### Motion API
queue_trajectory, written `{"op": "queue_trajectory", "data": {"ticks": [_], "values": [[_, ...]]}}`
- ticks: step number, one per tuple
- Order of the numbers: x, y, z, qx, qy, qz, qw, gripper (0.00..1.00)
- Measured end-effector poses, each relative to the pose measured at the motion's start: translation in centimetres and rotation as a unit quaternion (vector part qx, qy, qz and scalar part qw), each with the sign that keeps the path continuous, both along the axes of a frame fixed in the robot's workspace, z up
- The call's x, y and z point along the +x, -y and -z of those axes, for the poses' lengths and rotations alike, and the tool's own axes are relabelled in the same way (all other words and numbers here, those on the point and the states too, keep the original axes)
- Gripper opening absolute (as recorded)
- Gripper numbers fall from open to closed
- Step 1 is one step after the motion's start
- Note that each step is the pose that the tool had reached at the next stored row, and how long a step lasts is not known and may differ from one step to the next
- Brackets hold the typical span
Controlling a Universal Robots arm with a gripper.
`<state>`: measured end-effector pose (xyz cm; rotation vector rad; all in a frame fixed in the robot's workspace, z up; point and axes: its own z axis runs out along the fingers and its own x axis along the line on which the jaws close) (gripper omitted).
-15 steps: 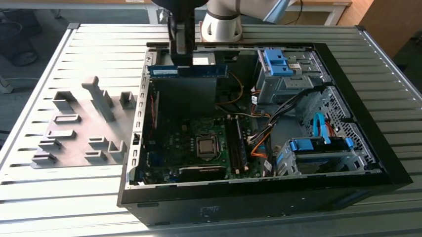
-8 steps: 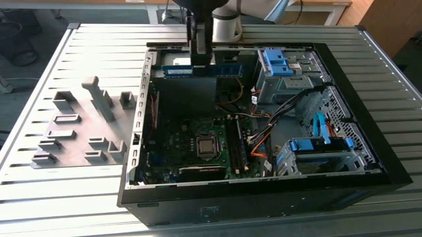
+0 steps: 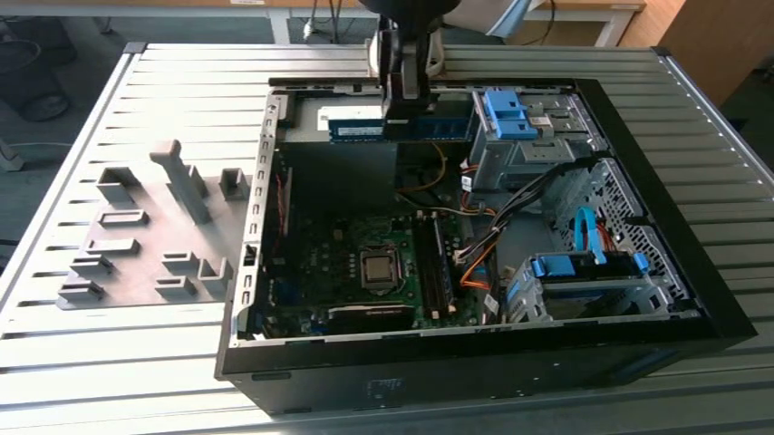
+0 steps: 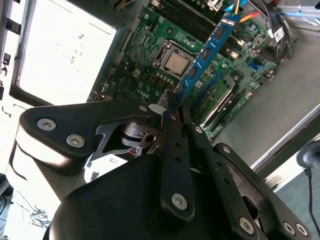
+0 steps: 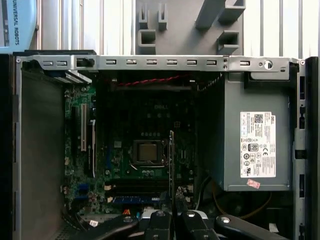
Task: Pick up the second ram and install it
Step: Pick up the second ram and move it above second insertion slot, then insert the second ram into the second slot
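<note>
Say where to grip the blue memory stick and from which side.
Pinch the second ram by its flat faces, mid-length at the top edge, from above, as the gripper holds it: the board is thin and its lower edge must stay free.

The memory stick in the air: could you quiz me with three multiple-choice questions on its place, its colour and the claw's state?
1. Where is the second ram? A. In a drawer. B. In the claw, over the open computer case. C. In a person's hand.
2. Its board is: A. red. B. yellow. C. blue.
3. The claw is: A. shut on the second ram. B. wide open. C. holding a screwdriver.
1 B: the exterior view shows it held above the case. 2 C: the board looks blue in the second wrist view. 3 A: the claw grips its middle there.
</note>
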<state>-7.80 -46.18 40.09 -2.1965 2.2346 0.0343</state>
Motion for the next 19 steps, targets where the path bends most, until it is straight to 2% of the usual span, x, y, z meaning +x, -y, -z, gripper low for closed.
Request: {"op": "queue_trajectory", "data": {"ticks": [19], "values": [[0.4, -0.01, 0.0, -0.0001, 0.0, 0.002, 1.0, 0.14]]}}
